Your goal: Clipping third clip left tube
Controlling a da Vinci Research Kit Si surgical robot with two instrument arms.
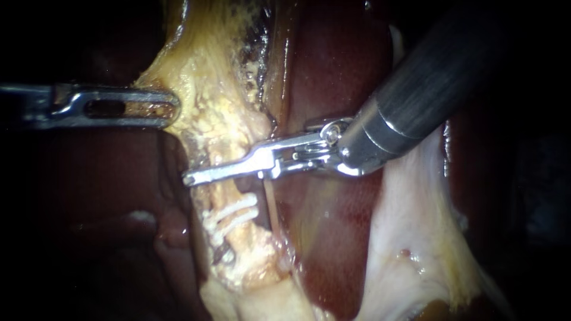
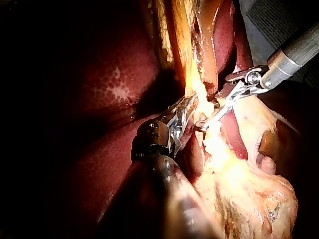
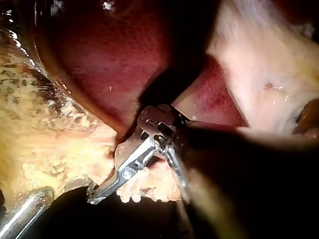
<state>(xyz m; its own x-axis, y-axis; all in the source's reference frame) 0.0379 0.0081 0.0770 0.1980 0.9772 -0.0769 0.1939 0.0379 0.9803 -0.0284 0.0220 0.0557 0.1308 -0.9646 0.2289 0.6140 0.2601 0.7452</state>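
Observation:
The left tube is a yellow, fat-covered column running down the middle of the endoscope view. Two white clips sit across it. Just above them my right instrument, coming from the upper right, lies across the tube with its slim jaws shut on it; its tip pokes out past the tube's left side. My left instrument enters from the left, its slotted jaws shut on the yellow fatty tissue higher up, holding it sideways.
A thin tan tube runs down just right of the clipped one. Dark red liver lies behind. A pale stretched membrane spreads at the lower right under the right instrument's shaft.

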